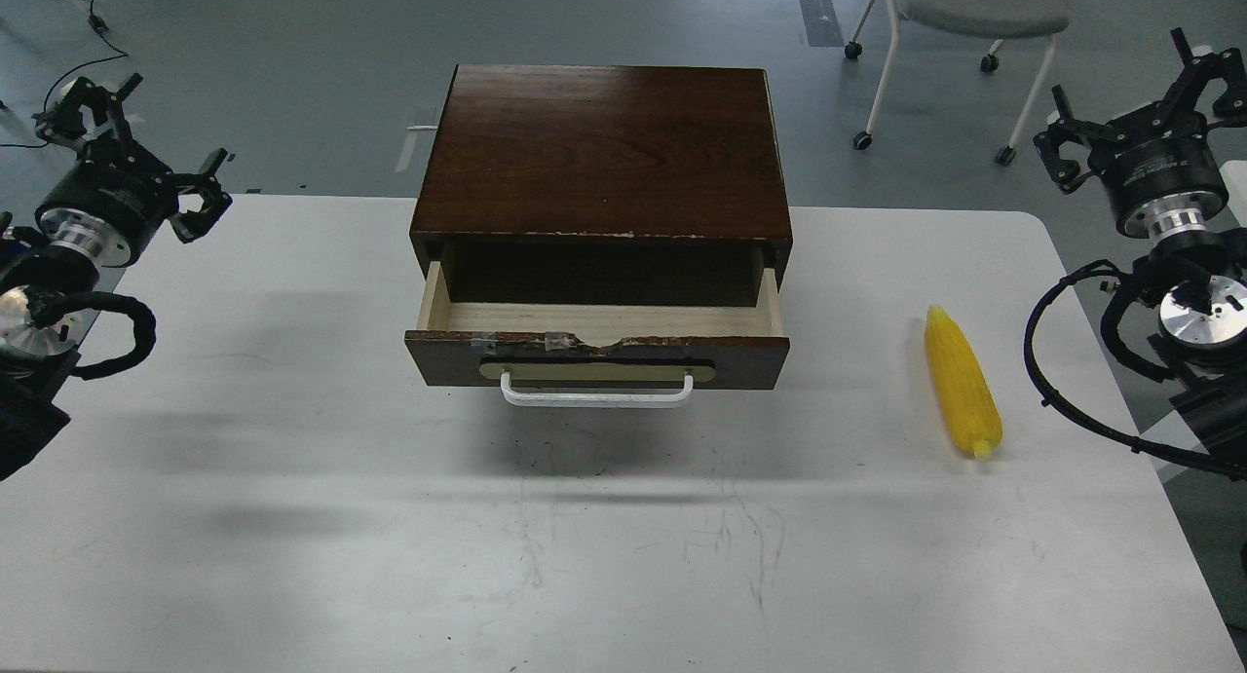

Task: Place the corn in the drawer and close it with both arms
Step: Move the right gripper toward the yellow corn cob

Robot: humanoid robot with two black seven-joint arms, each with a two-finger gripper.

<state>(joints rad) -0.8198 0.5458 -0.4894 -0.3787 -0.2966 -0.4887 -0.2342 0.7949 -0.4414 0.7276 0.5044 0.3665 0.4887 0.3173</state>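
The corn [963, 383] is a bright yellow cob lying on the white table [292, 478], to the right of the cabinet, with its thick end toward me. The drawer [750, 359] stands pulled out of the dark brown cabinet [604, 147]. Its pale wood inside is bare, and a white bar handle [596, 394] runs across its front. My left gripper [141, 152] hangs open at the far left, over the table's back edge. My right gripper [1135, 108] is open at the far right, beyond the table and well behind the corn. Neither holds anything.
A grey chair on castors [974, 11] stands on the floor behind the table's right side. Looped black cables [1047, 381] hang from the right arm close to the table's right edge. The drawer's top edge is chipped and taped.
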